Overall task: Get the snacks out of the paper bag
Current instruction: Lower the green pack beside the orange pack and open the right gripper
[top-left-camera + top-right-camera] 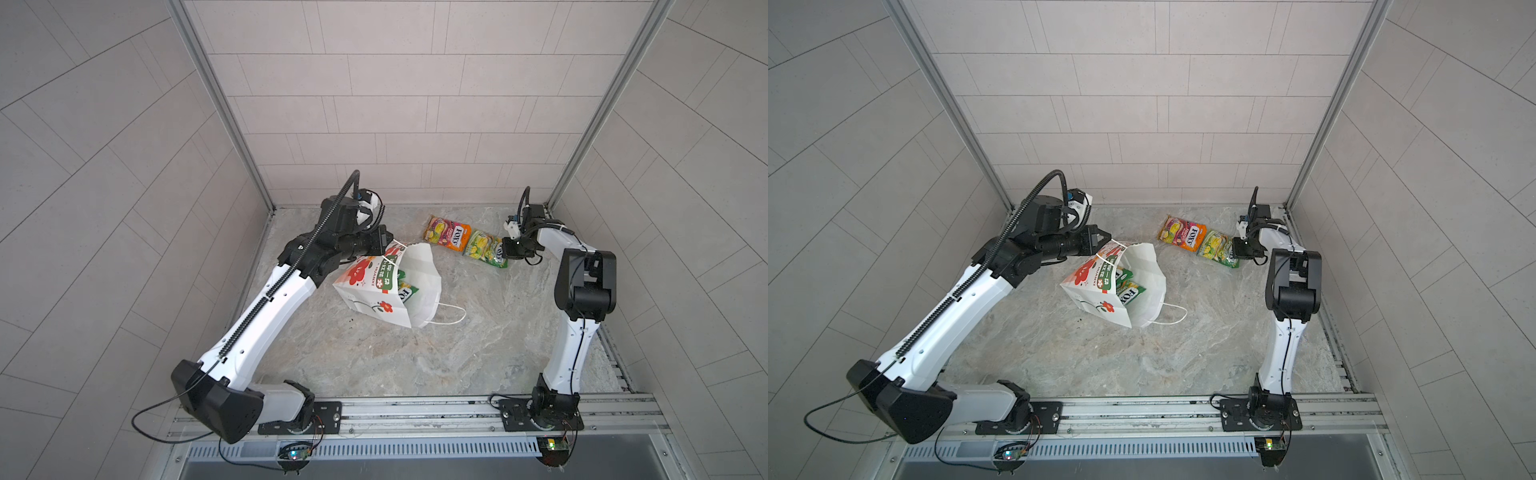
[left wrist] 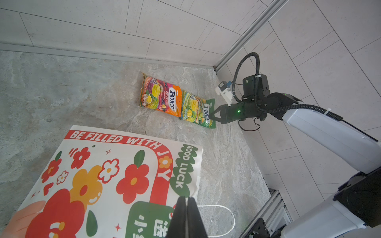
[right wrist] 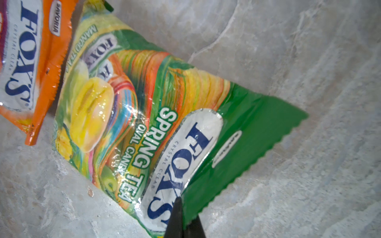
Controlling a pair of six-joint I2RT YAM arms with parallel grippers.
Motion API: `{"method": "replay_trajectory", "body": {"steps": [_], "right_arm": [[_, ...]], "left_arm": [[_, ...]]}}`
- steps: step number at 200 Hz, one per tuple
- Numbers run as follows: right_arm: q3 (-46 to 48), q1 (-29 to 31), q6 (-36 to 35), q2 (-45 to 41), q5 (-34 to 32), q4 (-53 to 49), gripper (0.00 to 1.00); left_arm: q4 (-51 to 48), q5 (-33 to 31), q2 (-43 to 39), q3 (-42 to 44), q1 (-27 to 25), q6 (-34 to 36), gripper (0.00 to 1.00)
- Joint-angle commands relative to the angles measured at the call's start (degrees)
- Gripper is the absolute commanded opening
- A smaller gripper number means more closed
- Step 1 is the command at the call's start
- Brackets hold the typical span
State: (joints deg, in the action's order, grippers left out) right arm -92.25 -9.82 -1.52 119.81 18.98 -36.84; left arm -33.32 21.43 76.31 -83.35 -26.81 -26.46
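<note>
**Both end effectors pinched shut, one on the bag, one on a packet**

The paper bag (image 1: 374, 286) sits tilted in the middle of the marbled, stone-patterned desk (image 1: 457, 353), its mouth open towards the right arm. The bag is stiff white paper, creased, with red flowers and green lettering printed on one face. The left end effector (image 1: 388, 245) is closed tight at the bag's top edge, on a thin white cord handle (image 1: 1121, 244). The other cord handle (image 1: 451, 316) lies in a loop on the desk. Glossy green-and-yellow packets (image 1: 409, 291) show inside the mouth.

Near the back wall, an orange packet (image 1: 446, 232) lies flat. A green-and-yellow packet (image 1: 484, 248) touches it. The right end effector (image 3: 183, 218) pinches this crinkled packet at its zigzag-cut green seal.
</note>
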Motion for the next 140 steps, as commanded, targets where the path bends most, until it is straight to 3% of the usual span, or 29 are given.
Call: {"method": "replay_trajectory", "body": {"steps": [1, 24, 51, 75, 93, 112, 140], "right_arm": [[-0.8, -0.4, -0.6, 0.4, -2.6, -0.6, 0.00], [-0.9, -0.4, 0.1, 0.5, -3.9, -0.3, 0.00], [-0.8, -0.4, 1.2, 0.0, -4.7, 0.0, 0.16], [0.1, -0.4, 2.5, -1.8, -6.5, 0.6, 0.41], [2.2, -0.5, 4.4, -4.4, -9.2, 2.1, 0.51], [5.5, -0.5, 6.9, -8.9, -8.5, 4.2, 0.55], [11.9, -0.5, 11.4, -17.2, -0.1, 7.6, 0.55]], "left_arm": [[0.0, -0.1, -0.6, -1.6, -0.2, 0.9, 0.00], [0.0, -0.1, -0.6, -1.5, -0.2, 0.8, 0.00], [0.0, 0.1, -0.7, -1.5, -0.2, 1.0, 0.00], [0.0, 0.3, -0.7, -1.5, -0.2, 0.9, 0.00], [0.1, 0.7, -0.9, -1.4, -0.2, 1.0, 0.00], [0.0, 1.7, -1.2, -1.2, -0.2, 1.5, 0.00], [0.3, 3.0, -2.1, -0.7, -0.2, 2.0, 0.00]]}}
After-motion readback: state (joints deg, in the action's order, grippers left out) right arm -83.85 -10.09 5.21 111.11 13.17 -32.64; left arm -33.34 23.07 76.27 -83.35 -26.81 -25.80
